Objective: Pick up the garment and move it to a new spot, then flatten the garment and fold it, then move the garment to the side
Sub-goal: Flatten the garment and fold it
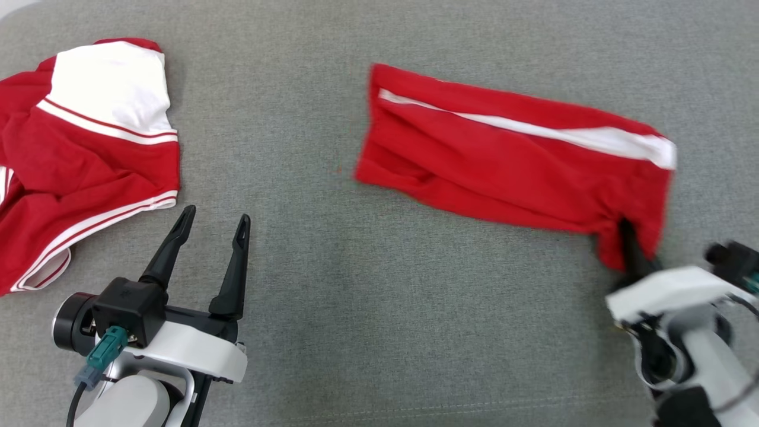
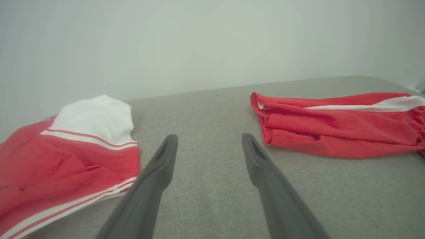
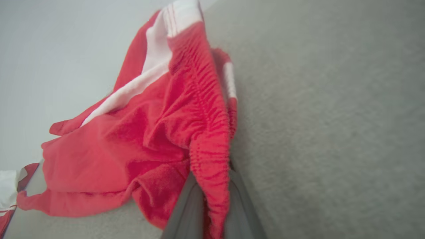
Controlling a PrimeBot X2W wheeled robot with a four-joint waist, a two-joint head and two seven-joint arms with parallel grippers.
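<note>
A red garment (image 1: 510, 160) with a white side stripe lies folded lengthwise across the grey surface, right of centre; it also appears as the garment (image 2: 335, 122) in the left wrist view. My right gripper (image 1: 630, 246) is shut on its gathered elastic edge at the near right corner, and the right wrist view has that ruched band (image 3: 209, 146) pinched between my two fingers. My left gripper (image 1: 213, 228) stands open at the lower left with nothing between its fingers (image 2: 162, 159), well left of the garment.
A second red and white piece of clothing (image 1: 83, 148) lies crumpled at the far left, close to my left gripper's fingertips. The grey fabric surface (image 1: 332, 284) stretches between the two. A pale wall (image 2: 212, 43) rises behind the surface's far edge.
</note>
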